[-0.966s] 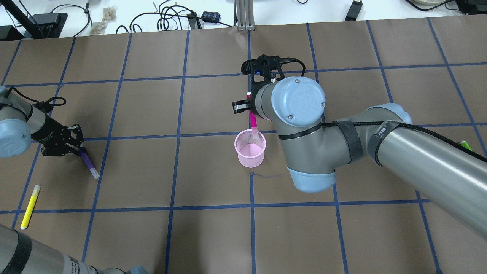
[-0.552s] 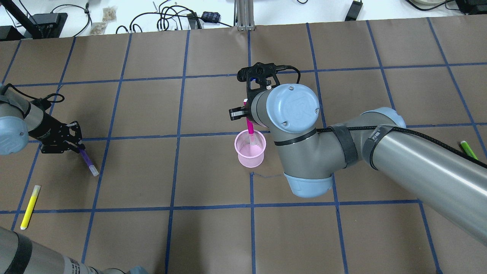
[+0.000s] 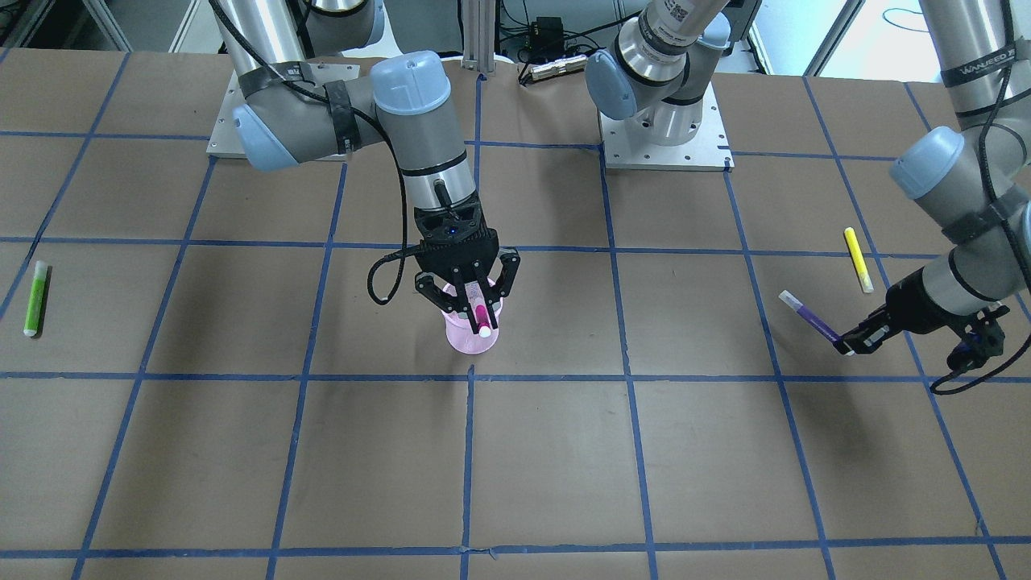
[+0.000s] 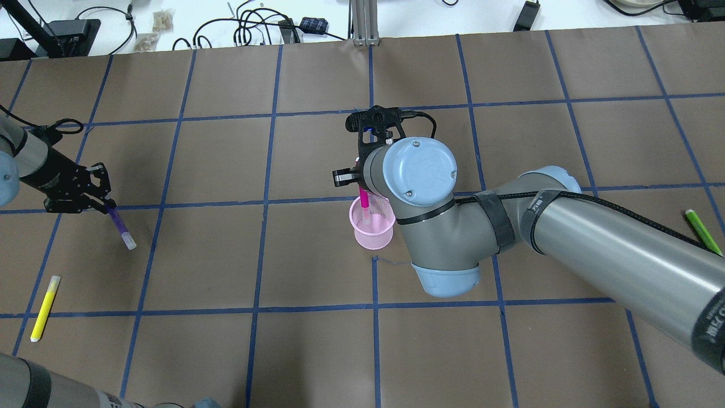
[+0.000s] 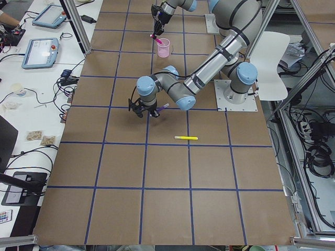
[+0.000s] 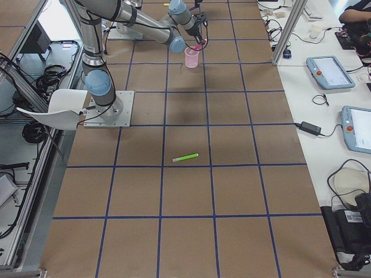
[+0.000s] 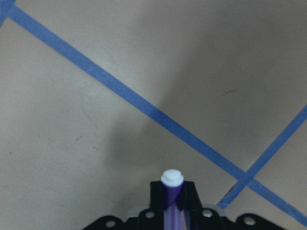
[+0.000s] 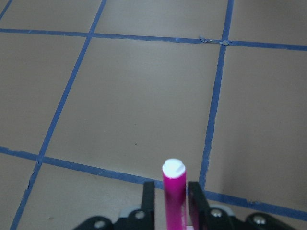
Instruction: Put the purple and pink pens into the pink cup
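The pink cup (image 4: 372, 226) stands upright near the table's middle; it also shows in the front view (image 3: 469, 341). My right gripper (image 3: 474, 310) hangs right over it, shut on the pink pen (image 4: 364, 202), which points down with its white-capped end in the cup's mouth. The right wrist view shows the pink pen (image 8: 173, 184) between the fingers. My left gripper (image 4: 103, 205) is far to the left, shut on the purple pen (image 4: 119, 225), held slanted above the table with its white cap outward. The purple pen also shows in the front view (image 3: 809, 319) and the left wrist view (image 7: 172, 191).
A yellow highlighter (image 4: 45, 307) lies on the table near the left gripper. A green highlighter (image 4: 702, 231) lies at the far right. Blue tape lines grid the brown table. Cables and boxes sit beyond the far edge.
My right gripper moved left and down, sinking the pink pen into the cup's mouth. My left gripper moved left and away from the table with the purple pen.
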{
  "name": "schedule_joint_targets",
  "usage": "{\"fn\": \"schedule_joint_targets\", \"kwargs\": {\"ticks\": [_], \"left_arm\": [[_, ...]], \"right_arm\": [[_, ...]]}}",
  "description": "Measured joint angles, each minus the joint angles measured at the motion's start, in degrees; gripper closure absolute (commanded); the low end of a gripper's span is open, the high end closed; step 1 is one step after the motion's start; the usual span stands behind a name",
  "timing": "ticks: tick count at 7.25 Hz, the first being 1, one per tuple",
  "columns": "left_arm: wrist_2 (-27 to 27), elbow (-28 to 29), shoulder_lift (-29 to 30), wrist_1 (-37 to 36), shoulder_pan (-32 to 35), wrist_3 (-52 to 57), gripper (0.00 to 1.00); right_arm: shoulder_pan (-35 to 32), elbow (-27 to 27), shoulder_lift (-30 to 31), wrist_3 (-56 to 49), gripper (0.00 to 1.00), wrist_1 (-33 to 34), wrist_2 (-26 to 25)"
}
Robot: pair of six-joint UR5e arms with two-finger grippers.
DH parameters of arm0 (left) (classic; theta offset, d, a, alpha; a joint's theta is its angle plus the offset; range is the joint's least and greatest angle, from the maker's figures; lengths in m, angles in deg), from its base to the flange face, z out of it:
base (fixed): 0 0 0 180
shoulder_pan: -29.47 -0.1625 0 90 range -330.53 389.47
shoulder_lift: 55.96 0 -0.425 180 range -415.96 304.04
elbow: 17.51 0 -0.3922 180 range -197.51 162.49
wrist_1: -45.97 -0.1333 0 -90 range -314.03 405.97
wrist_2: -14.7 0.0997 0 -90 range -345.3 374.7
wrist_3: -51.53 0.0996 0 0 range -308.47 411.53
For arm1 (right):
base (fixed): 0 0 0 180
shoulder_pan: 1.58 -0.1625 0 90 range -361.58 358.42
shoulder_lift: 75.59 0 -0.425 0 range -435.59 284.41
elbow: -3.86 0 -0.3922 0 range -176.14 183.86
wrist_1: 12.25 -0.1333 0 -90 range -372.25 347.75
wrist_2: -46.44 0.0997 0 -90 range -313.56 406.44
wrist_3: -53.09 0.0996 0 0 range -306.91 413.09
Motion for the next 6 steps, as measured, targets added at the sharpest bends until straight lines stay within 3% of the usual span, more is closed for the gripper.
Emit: {"fn": "schedule_joint_targets", "kwargs": {"ticks": [3, 4, 6], "left_arm": [[-0.17, 0.23, -5.26, 1.14, 3.51, -0.06, 1.00], [-0.43, 0.27, -7.40, 1.19, 4.84, -0.08, 1.00], [-3.09, 0.25, -11.97, 1.20, 8.98, -1.70, 1.00]], "right_arm": [[1.03, 1.12, 0.83, 0.15, 0.00, -1.56, -0.19], [2.56, 3.23, 1.77, -0.09, 0.00, -6.28, -0.06], [8.14, 12.49, 5.25, -2.01, 0.00, -28.28, 0.00]]}}
